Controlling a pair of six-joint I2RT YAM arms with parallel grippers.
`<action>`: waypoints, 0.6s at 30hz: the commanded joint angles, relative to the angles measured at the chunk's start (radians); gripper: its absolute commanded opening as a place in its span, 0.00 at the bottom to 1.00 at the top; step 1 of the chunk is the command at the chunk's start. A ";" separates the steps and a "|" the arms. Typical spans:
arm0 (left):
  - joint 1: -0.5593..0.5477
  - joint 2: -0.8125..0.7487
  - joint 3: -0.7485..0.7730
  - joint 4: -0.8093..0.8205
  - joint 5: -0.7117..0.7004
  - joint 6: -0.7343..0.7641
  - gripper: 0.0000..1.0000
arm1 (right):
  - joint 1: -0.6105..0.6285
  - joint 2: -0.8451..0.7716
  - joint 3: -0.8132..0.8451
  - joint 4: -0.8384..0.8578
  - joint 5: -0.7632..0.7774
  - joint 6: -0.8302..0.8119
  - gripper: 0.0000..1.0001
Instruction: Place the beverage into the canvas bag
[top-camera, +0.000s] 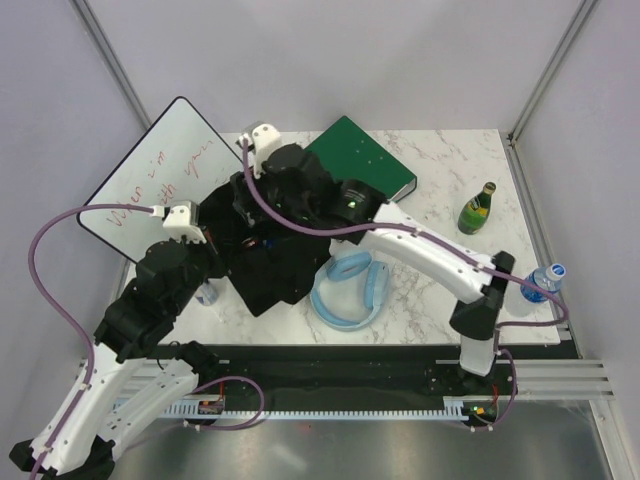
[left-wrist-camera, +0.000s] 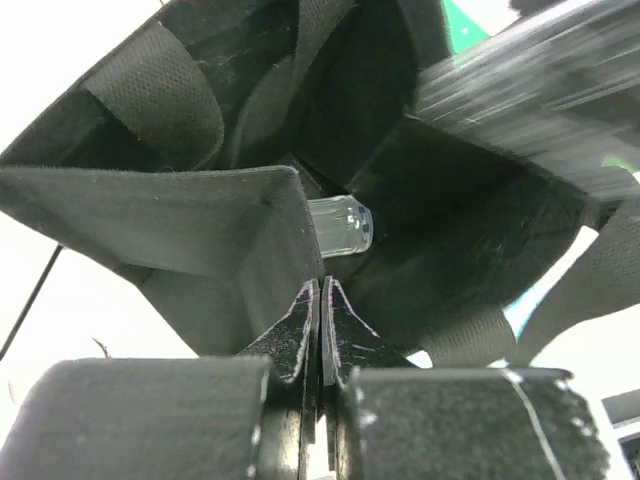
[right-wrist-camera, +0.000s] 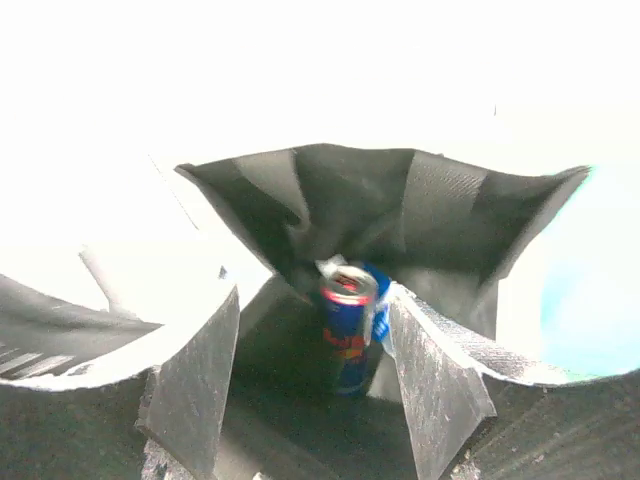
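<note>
Evidently the beverage can (right-wrist-camera: 348, 330) sits inside the floppy canvas bag (right-wrist-camera: 440, 220), just beyond the released right hand (right-wrist-camera: 315, 303), while the left hand (left-wrist-camera: 321, 300) is clenched on the bag's soft rim; light, slick and dentable, the can probably wants a mid-body grip.

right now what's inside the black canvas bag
A blue and red can sits inside the canvas bag, seen through its open mouth. A clear cylindrical piece shows between the folds; what it is cannot be told. Fabric hides the rest.
</note>
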 joint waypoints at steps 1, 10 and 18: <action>-0.001 0.001 -0.014 0.030 0.005 -0.015 0.02 | 0.004 -0.154 -0.050 0.064 -0.003 0.023 0.69; -0.001 -0.007 -0.025 0.044 0.023 -0.006 0.02 | -0.092 -0.364 -0.175 0.038 0.100 0.032 0.69; -0.001 -0.049 -0.042 0.076 0.037 0.022 0.02 | -0.515 -0.406 -0.272 -0.212 0.304 0.046 0.68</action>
